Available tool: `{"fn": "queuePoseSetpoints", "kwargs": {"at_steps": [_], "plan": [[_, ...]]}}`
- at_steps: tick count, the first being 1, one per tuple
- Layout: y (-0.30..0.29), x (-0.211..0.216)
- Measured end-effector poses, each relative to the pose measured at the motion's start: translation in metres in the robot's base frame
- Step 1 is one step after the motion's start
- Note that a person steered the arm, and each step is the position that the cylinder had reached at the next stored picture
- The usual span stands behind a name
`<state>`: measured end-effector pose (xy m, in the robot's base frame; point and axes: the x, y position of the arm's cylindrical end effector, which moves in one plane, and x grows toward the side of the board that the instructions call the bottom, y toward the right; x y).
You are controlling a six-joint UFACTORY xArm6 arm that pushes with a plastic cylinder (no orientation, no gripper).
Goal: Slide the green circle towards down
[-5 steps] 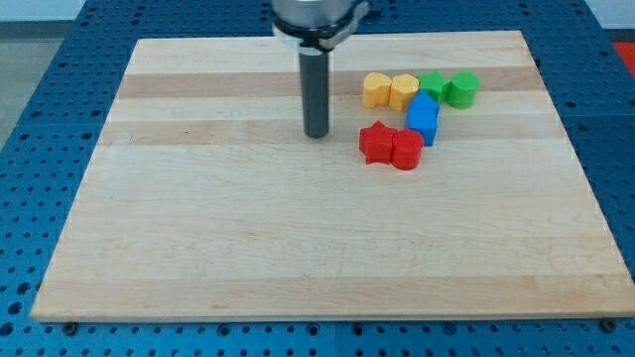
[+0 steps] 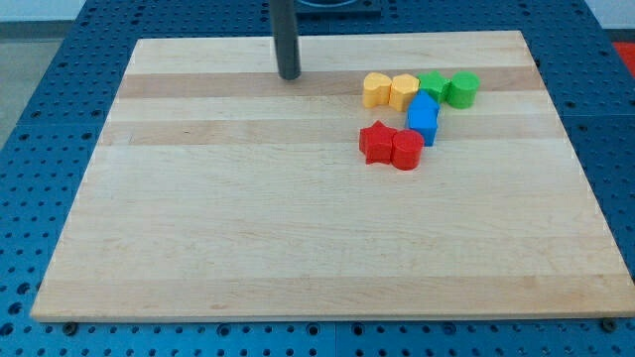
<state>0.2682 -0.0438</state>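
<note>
My tip (image 2: 289, 76) rests on the wooden board (image 2: 298, 238) near the view's top edge, touching no block; it is a bare rod holding nothing. To its right lie eight blocks: two yellow, two green, two blue, two red. Nearest is the yellow heart-like block (image 2: 375, 89), then the second yellow block (image 2: 403, 90), the green star-like block (image 2: 433, 85), and farthest right the green circle (image 2: 461, 88). These three stand between my tip and the circle. The blue blocks (image 2: 424, 118), red star (image 2: 376, 142) and red round block (image 2: 407, 151) sit lower right.
</note>
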Motion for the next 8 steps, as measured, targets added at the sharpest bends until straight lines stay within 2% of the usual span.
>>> {"fn": "queuePoseSetpoints", "kwargs": {"at_steps": [2, 5, 8], "plan": [[0.079, -0.010], [0.084, -0.012], [0.144, -0.012]]}}
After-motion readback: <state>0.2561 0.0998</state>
